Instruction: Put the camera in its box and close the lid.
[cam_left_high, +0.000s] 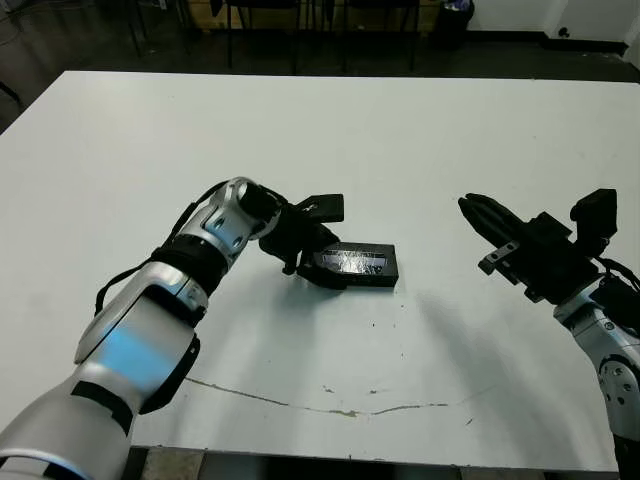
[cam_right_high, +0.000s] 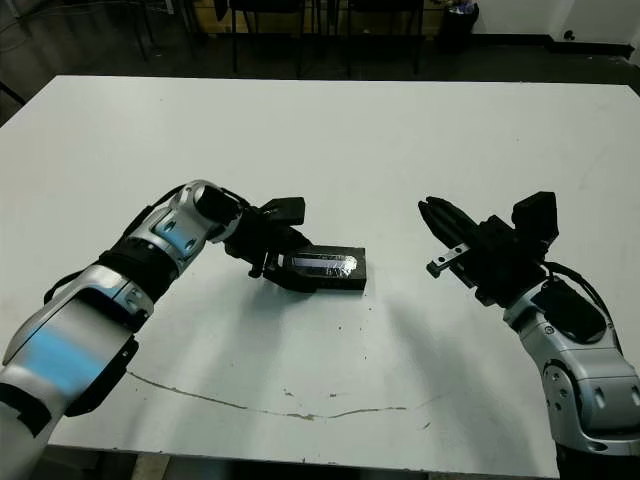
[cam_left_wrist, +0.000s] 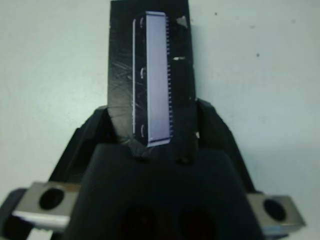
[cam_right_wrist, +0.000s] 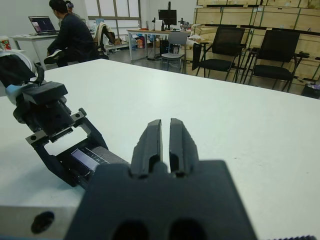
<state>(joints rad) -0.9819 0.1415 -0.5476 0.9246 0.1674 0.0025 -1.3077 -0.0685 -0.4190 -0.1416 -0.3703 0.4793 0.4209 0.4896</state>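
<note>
Toward the left half of the desk (cam_left_high: 120, 130), well back from the near edge, the left gripper (cam_left_high: 305, 258) is seen reaching in from the near-left corner, its silver forearm angled across the white top. Its two black fingers (cam_left_wrist: 82, 145) are spread to either side of the near end of the lid (cam_left_high: 352, 264), which is clasped between them; in the left wrist view the shiny greyish strip (cam_left_wrist: 155, 80) is seen running lengthwise away from the gripper body. The lid lies flat and low at about the middle of the desk, slightly nearer the near edge than the far one. Whether the box and the camera sit beneath it cannot be told, since only the black top panel and a dark side are visible. A thin wavy dark line (cam_left_high: 330, 405) is marked across the desk close to the near edge. Further right, well apart from the lid, the right gripper (cam_left_high: 478, 214) is held above the desk near the right edge, its fingers (cam_right_wrist: 152, 142) pressed close together with only a thin slit between them, nothing held. Beyond the far edge, chairs (cam_right_wrist: 220, 47) and a seated person (cam_right_wrist: 72, 35) at a laptop are shown in the right wrist view.
</note>
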